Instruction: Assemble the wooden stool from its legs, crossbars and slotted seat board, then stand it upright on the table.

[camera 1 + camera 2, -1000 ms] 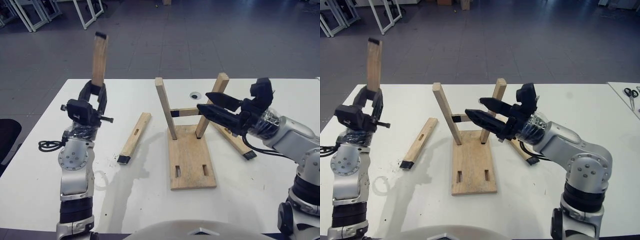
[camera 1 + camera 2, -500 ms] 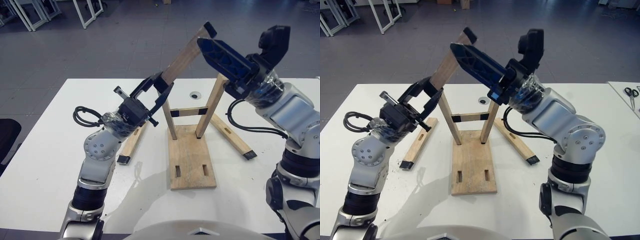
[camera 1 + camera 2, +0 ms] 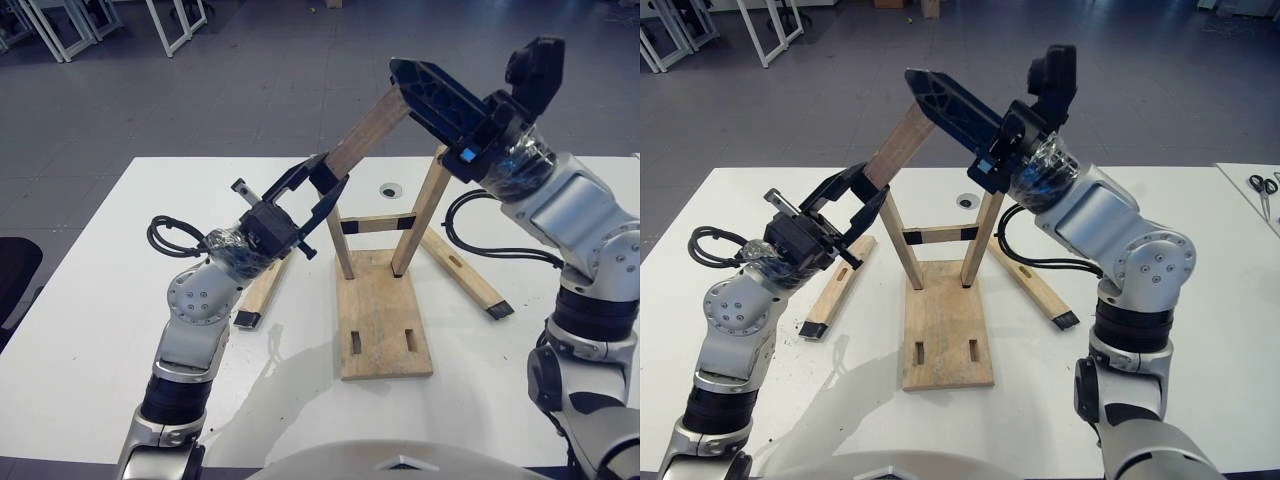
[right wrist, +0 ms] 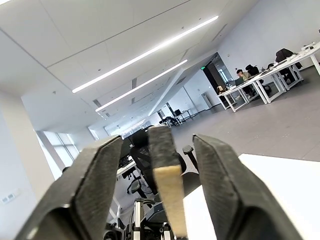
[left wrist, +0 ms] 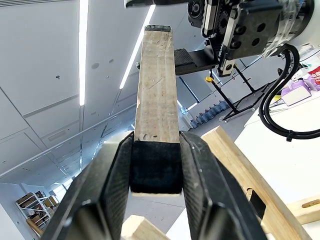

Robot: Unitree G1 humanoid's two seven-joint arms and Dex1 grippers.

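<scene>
Showing the seat board [image 3: 385, 330] flat on the desk [image 3: 100, 330], near slots empty, presumably awaiting legs; behind, the standing legs [image 3: 332, 215] sit in its far slots, braced by a crossbar [image 3: 375, 224]. Above, the left gripper [image 3: 328, 178] clamps a third leg [image 3: 368, 128] by its capped end, tilted so the right gripper [image 3: 400, 80], fingers parted, straddles its tip, likely for handover

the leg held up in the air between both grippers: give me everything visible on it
The leg is a straight bar of pale, bare-looking wood, square in section, with a black band at its lower end and a dark cap on the upper end. It hangs tilted above the table, over the half-built stool. The left gripper is shut on the banded lower end. The upper end sits between the right gripper's fingers, with gaps on both sides.
</scene>
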